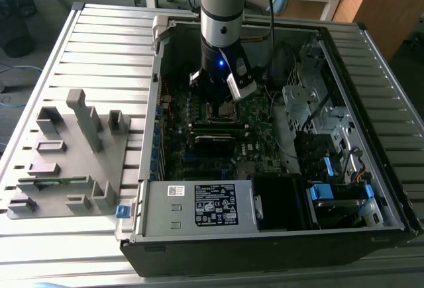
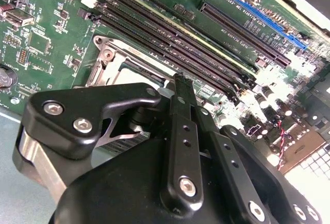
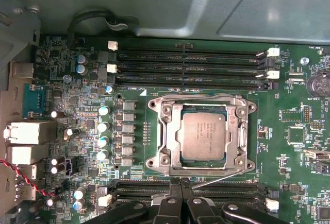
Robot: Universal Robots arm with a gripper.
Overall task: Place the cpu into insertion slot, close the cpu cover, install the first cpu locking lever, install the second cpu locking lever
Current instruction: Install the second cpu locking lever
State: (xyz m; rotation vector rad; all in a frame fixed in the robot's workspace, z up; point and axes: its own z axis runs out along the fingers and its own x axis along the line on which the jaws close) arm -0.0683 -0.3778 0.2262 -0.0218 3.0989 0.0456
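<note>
cpu (image 3: 202, 136): you see it seated in the insertion slot (image 3: 170, 131) | cpu cover (image 3: 201, 102): down, framing chip | levers: state unclear | gripper (image 3: 180, 195): fingers closed together, empty, just beside socket

The arm (image 1: 222, 10) reaches down into the open computer case (image 1: 278, 136), its gripper (image 1: 222, 99) apparently just over the insertion slot (image 1: 222, 111). A grey fixture (image 1: 73, 155) lies at nine o'clock.
</note>
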